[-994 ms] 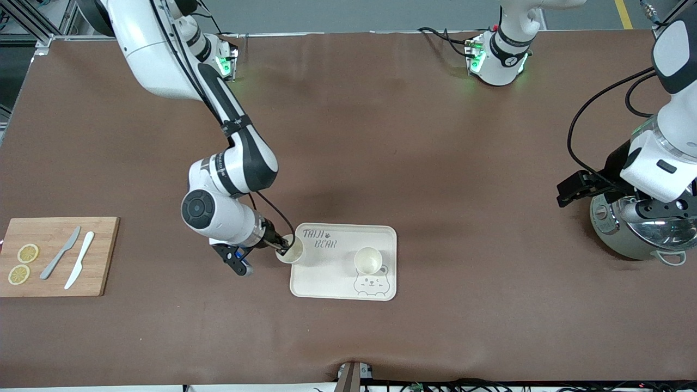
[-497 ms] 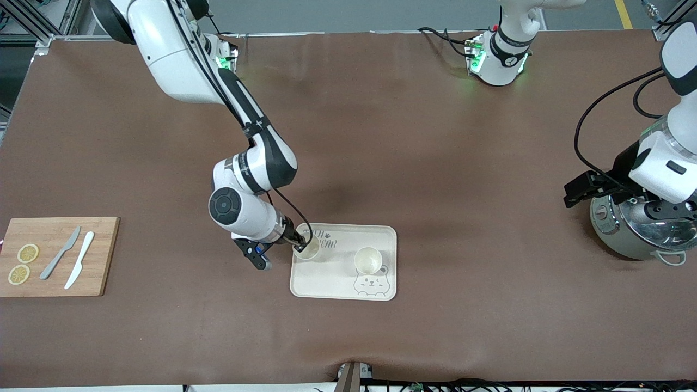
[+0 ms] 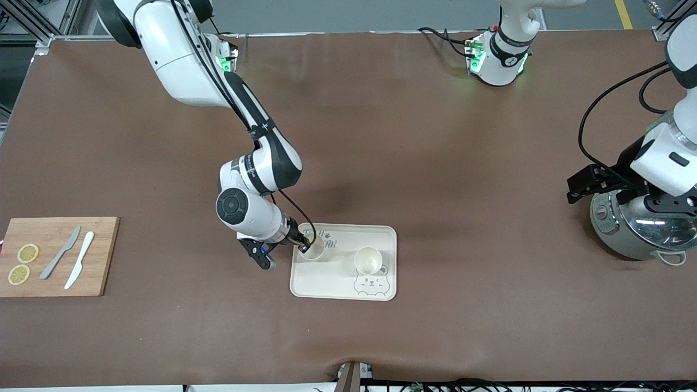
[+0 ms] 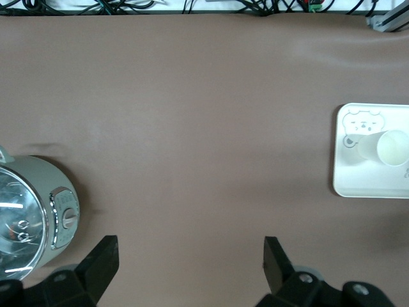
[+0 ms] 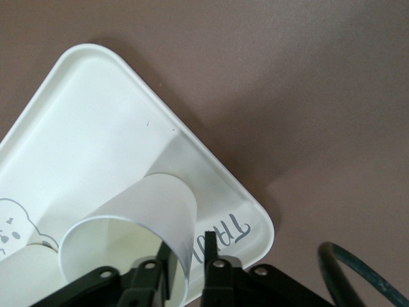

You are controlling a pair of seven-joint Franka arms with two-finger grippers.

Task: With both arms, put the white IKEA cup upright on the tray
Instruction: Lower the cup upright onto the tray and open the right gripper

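Right gripper (image 5: pixel 185 272) pinches cup (image 5: pixel 137 236) rim (wrist view only); left gripper (image 4: pixel 190 262) gapes.

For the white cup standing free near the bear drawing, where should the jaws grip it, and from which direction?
Grip the white plastic cup at its rim, coming down from above, one jaw inside the wall. It stands upright and mouth-up on the cream rectangular tray, so the thin wall is exposed.

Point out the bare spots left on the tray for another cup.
Free: the tray strip nearest the front camera, beside the bear drawing. Crowded: the lettering corner, where the right gripper has its fingers astride a cup's rim, and around the second cup.
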